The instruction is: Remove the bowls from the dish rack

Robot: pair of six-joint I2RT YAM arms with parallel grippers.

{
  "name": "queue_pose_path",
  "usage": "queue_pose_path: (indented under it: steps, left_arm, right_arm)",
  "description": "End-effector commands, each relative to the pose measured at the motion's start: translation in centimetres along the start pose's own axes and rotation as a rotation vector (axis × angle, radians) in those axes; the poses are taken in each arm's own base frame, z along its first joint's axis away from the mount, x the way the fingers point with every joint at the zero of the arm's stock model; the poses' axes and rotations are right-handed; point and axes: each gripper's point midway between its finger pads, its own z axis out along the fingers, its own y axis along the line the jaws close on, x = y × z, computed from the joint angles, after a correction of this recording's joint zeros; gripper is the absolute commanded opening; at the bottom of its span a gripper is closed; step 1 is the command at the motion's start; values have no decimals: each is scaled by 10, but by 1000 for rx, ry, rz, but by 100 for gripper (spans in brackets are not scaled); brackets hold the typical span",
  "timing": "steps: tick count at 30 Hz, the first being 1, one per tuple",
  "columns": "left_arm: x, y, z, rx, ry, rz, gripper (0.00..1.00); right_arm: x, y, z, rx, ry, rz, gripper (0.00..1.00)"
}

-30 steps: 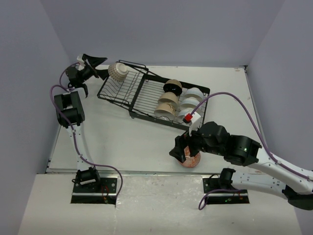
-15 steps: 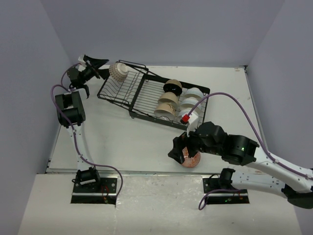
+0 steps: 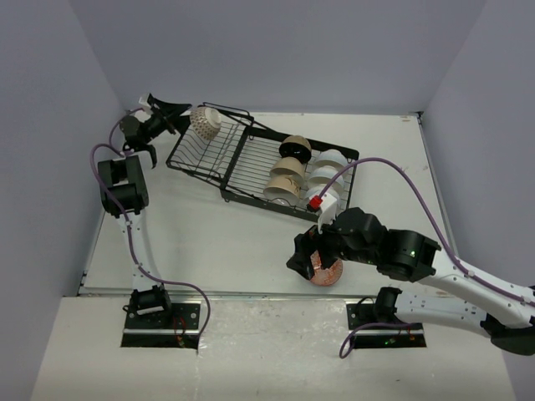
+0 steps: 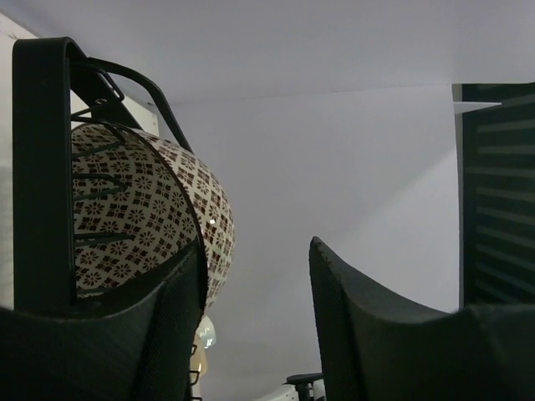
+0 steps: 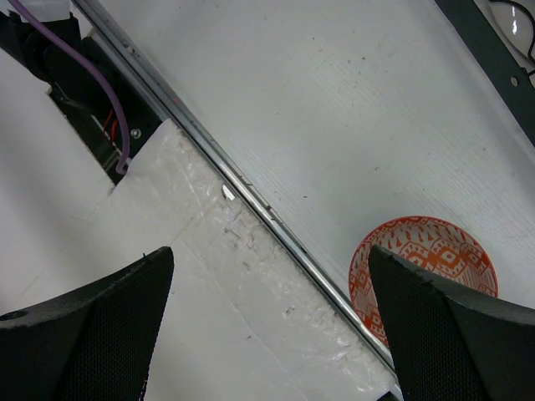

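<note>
Top view: the left arm is extended to the far-left corner, the left gripper (image 3: 177,119) closing on a brown-patterned bowl (image 3: 203,122) at the far end of the dish rack (image 3: 242,159). Left wrist view: that bowl is seen behind rack wire, its near wall between the two fingers. Right wrist view: the right gripper (image 5: 267,259) is spread wide above the table (image 5: 334,100), an orange-patterned bowl (image 5: 422,267) lying beside one finger.

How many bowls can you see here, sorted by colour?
Brown-patterned bowl: 1
Orange-patterned bowl: 1
Black-inside bowl: 1
Beige bowls: 2
White bowls: 3
Total: 8, though those packed close in the dish rack are hard to separate.
</note>
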Motion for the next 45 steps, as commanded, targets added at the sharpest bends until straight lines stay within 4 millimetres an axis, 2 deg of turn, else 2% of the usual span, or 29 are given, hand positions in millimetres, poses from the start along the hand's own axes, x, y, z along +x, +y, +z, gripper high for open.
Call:
queue_pose_path:
  steps: [1, 7, 11, 12, 14, 16, 17, 22, 25, 30, 34, 36, 37, 39, 45]
  left_arm:
    - [14, -9, 11, 30, 46, 42, 51]
    - [17, 2, 21, 23, 54, 26, 40]
    - [15, 8, 21, 13, 46, 15, 25]
    - [15, 9, 21, 13, 46, 15, 24]
    - [15, 11, 22, 6, 44, 14, 14]
    - [14, 12, 22, 2, 39, 13, 11]
    - [14, 11, 22, 3, 38, 14, 1]
    - [14, -6, 24, 11, 35, 54, 0]
    - [12, -7, 26, -7, 24, 66, 0]
    - [19, -36, 29, 49, 41, 134, 0]
    - [26, -78, 32, 113, 62, 243, 0]
    - [26, -89, 34, 113, 66, 282, 0]
    - [29, -102, 35, 122, 69, 313, 0]
    - [30, -111, 37, 121, 72, 346, 0]
    - [51, -153, 41, 167, 111, 464, 0]
  right_arm:
    - [-3, 5, 1, -17, -5, -8, 99]
    - [-3, 3, 0, -10, -5, -11, 99]
    - [-2, 3, 0, -6, -1, -14, 99]
    - [-2, 3, 0, -5, -3, -14, 99]
    - [-2, 2, 1, -3, -1, -17, 99]
    - [-2, 2, 2, -1, 2, -19, 99]
    - [-2, 2, 2, -3, 1, -18, 99]
    - [-4, 2, 1, -1, -2, -21, 99]
    - [-4, 3, 1, -4, -4, -17, 99]
    - [-4, 2, 0, -3, -13, -10, 99]
    - [-6, 1, -2, 1, -28, -4, 99]
    - [-5, 1, -3, -1, -33, 0, 99]
    - [-7, 1, -3, -2, -42, 3, 99]
    - [-6, 1, -4, -2, -46, 8, 99]
    - [-7, -3, -4, 18, -56, 25, 99]
